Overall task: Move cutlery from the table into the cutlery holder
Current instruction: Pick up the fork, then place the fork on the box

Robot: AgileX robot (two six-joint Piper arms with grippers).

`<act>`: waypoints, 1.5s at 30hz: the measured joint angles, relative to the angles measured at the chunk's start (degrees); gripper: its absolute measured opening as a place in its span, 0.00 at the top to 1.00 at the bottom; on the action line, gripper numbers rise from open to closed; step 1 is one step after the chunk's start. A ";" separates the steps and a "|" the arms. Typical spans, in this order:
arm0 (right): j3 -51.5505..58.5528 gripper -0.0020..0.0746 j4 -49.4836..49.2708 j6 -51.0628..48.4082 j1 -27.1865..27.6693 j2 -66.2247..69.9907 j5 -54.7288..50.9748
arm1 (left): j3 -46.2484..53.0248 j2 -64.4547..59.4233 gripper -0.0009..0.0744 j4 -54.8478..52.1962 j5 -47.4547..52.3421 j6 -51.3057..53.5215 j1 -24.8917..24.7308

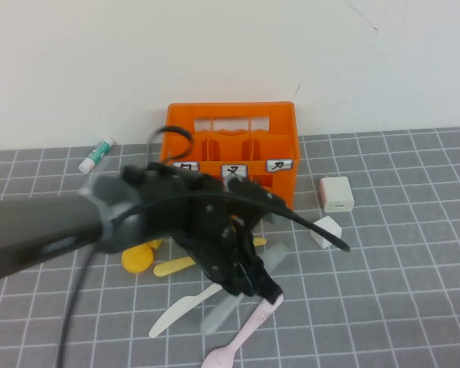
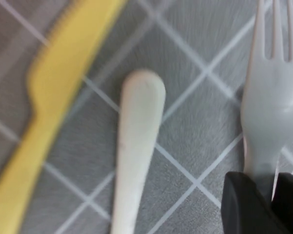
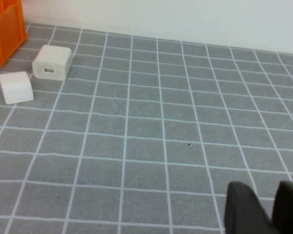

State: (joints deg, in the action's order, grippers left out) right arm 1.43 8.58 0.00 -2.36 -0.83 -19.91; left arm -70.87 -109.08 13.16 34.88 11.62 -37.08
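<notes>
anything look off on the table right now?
The slim plastic cutlery lies scattered at crossing angles before the orange slatted crate, none inside it yet. The left gripper is closed on the grey plastic fork. The right gripper hangs over bare grid-lined table. No visible damage or spills.

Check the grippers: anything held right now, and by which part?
The left gripper, low over the table, is clamped on the grey fork at its handle, just below the tines. The right gripper holds nothing.
</notes>
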 joint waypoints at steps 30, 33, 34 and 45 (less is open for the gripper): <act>0.00 0.78 0.00 0.00 0.00 0.00 0.00 | 16.58 16.92 0.87 10.72 -59.91 -0.34 4.46; 0.00 0.78 0.00 0.00 0.00 0.00 0.00 | 16.58 15.95 0.87 11.65 -64.63 -0.34 4.46; 0.00 0.78 0.00 0.00 0.00 0.00 0.00 | 16.58 15.50 0.87 11.89 -65.98 -0.34 4.46; 0.00 0.78 0.00 0.00 0.00 0.00 0.00 | 10.88 7.53 0.87 11.53 -73.17 -4.33 5.62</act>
State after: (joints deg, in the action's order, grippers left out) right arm 1.43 8.58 0.00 -2.36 -0.83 -19.91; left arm -59.99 -101.55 24.69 -38.29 7.29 -31.46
